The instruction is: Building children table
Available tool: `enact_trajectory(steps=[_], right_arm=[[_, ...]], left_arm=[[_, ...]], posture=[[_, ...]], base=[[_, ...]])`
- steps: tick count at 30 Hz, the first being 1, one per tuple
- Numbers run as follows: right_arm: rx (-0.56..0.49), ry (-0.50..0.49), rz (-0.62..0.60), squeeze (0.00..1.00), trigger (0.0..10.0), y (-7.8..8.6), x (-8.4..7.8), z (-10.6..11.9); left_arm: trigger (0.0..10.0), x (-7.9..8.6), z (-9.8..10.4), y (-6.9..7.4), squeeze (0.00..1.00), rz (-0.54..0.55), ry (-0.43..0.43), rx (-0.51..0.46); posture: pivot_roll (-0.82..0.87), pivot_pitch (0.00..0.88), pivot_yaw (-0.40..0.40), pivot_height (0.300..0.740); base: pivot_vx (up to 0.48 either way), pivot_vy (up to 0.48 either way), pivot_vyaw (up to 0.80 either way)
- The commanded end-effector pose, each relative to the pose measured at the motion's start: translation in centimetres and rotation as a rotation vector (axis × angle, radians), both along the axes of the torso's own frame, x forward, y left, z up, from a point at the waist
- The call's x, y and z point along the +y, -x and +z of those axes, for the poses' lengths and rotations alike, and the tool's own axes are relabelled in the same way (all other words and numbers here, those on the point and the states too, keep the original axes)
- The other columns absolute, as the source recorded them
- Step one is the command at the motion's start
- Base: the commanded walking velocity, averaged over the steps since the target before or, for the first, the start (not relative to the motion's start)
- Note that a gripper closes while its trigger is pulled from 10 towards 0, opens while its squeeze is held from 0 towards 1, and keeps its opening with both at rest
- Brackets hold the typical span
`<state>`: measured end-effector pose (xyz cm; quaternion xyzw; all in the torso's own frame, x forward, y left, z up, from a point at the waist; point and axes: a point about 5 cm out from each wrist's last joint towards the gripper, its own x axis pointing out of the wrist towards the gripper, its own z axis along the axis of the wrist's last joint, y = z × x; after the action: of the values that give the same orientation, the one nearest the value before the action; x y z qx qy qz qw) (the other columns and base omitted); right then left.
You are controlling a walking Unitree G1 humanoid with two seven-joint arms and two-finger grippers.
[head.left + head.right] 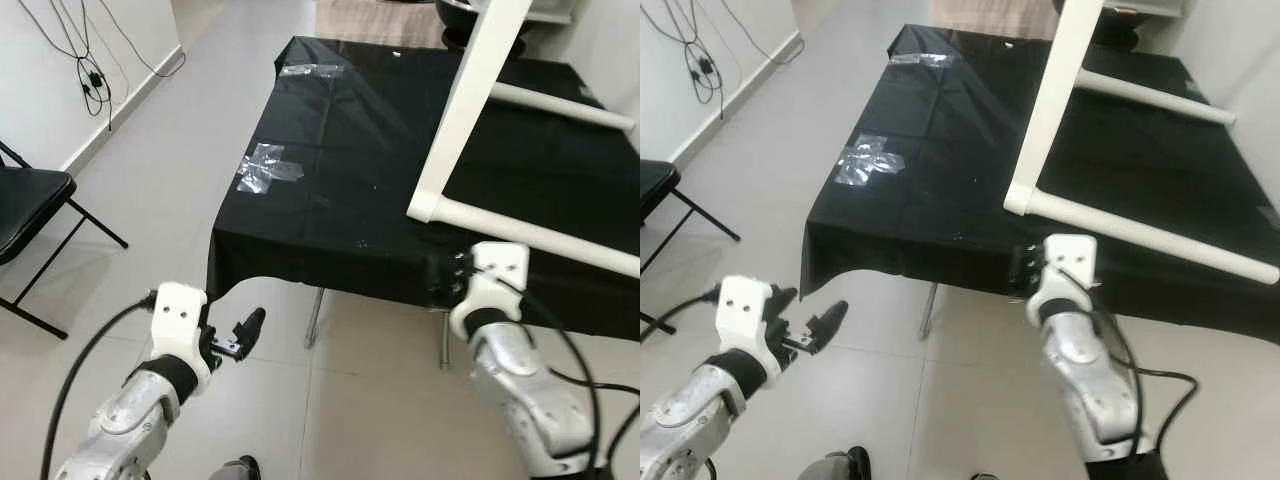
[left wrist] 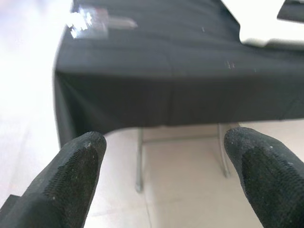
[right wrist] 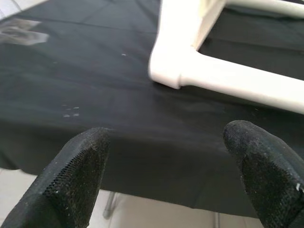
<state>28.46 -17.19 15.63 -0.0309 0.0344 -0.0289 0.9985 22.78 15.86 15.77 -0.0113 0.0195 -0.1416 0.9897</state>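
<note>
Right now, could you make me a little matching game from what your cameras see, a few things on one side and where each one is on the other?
Things:
1. white table frame
2. clear tape patch
3. folding chair
4. left claw

Places:
A. over the floor, short of the table's near edge
B. stuck flat on the black tablecloth
C. on the floor by the wall, on the robot's left
D. lying on the table towards its right side

Pairs: 1-D, 2-B, 3-C, 4-A
</note>
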Motion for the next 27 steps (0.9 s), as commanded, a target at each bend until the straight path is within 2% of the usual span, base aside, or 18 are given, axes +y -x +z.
enact_trajectory(steps=[1,7,11,18,27], right_arm=[[-0.001,-0.003,-0.008,0.0,10.0,-0.4,-0.2,-0.3],[-0.005,-0.04,-0.023,0.0,10.0,-0.6,-0.7,-0.8],[-0.003,-0.04,-0.024,0.0,10.0,-0.6,-0.7,-1.1],[-0.011,-0.018,-0.005,0.0,10.0,-1.1,-0.4,-1.0],[0.012,-0.022,-0.005,0.0,10.0,-1.4,-0.7,-1.3]], left_arm=[[10.0,0.2,-0.8,-0.1,0.0,0.037,-0.001,0.007],[10.0,1.0,-1.6,0.2,0.0,0.101,0.001,-0.006],[10.0,0.9,-2.1,0.3,0.0,0.123,0.004,-0.009],[10.0,0.9,-2.1,-0.7,0.0,0.129,0.022,-0.031],[10.0,0.6,-2.4,-0.8,0.0,0.13,0.034,-0.044]], posture=[[0.05,0.105,-0.068,0.74],[0.05,0.071,-0.072,0.74],[0.05,0.062,-0.076,0.74],[0.04,0.049,-0.071,0.74],[0.03,0.049,-0.071,0.74]], base=[[0.0,0.0,0.0],[0.0,0.0,0.0],[0.0,0.0,0.0],[0.381,0.0,-0.67],[0.4,0.0,0.0]])
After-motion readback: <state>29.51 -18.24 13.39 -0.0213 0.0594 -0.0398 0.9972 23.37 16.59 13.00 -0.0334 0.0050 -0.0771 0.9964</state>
